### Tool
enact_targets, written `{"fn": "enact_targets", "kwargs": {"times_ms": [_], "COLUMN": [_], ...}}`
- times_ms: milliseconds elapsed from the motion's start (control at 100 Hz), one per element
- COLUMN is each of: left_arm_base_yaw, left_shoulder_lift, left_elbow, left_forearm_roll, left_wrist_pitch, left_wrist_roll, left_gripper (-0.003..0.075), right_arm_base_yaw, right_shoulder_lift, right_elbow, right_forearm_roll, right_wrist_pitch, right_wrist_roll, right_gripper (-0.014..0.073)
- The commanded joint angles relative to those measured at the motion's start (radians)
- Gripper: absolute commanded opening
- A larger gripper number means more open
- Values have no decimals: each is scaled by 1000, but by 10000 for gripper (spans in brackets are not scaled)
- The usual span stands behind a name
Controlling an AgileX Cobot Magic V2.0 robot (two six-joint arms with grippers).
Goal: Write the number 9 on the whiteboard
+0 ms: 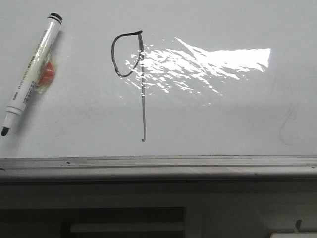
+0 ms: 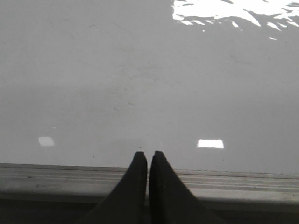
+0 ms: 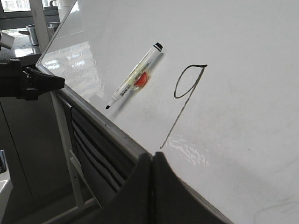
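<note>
The whiteboard (image 1: 223, 119) fills the front view, glossy white with a glare patch and a grey rail along its lower edge. The number 9 (image 1: 141, 89) is drawn on it in thin black line, a rounded loop over a long straight stem; it also shows in the right wrist view (image 3: 189, 88). An uncapped black marker (image 1: 32, 74) lies on the board at the far left, also in the right wrist view (image 3: 135, 77). My left gripper (image 2: 148, 154) is shut and empty over the rail. My right gripper (image 3: 153, 155) is shut and empty by the rail, below the 9's stem.
An orange round thing (image 1: 47, 74) sits under the marker. A faint grey curved smudge (image 1: 287, 126) marks the board at right. The grey rail (image 1: 158, 163) runs along the board's lower edge. A black clamp-like part (image 3: 28, 81) shows beyond the board's end.
</note>
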Motion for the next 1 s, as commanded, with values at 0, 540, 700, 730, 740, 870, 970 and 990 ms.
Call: {"fn": "enact_targets", "kwargs": {"times_ms": [0,540,700,730,740,870,970,990], "left_arm_base_yaw": [2,2,2,2,2,2,2,2], "left_shoulder_lift": [-29,-28,-28,-28,-28,-28,-28,-28], "left_elbow": [21,21,21,21,21,19,19,19], "left_forearm_roll": [-14,-14,-14,-14,-14,-14,-14,-14], "left_wrist_pitch": [-47,-47,-47,-47,-47,-47,-47,-47], "left_wrist_roll": [3,3,3,3,3,3,3,3], "left_gripper": [-20,-20,-20,-20,-20,-20,-20,-20], "right_arm_base_yaw": [5,5,5,5,5,-9,-66,-81], "right_shoulder_lift": [5,5,5,5,5,5,5,5], "right_elbow": [-24,-24,-24,-24,-24,-17,12,18], "right_forearm_roll": [-11,-11,-11,-11,-11,-56,-57,-57], "right_wrist_pitch": [-79,-79,-79,-79,-79,-75,-101,-108], "right_wrist_roll": [-6,-6,-6,-6,-6,-6,-6,-6], "right_gripper": [-67,-67,-67,-67,-67,-67,-67,-67]}}
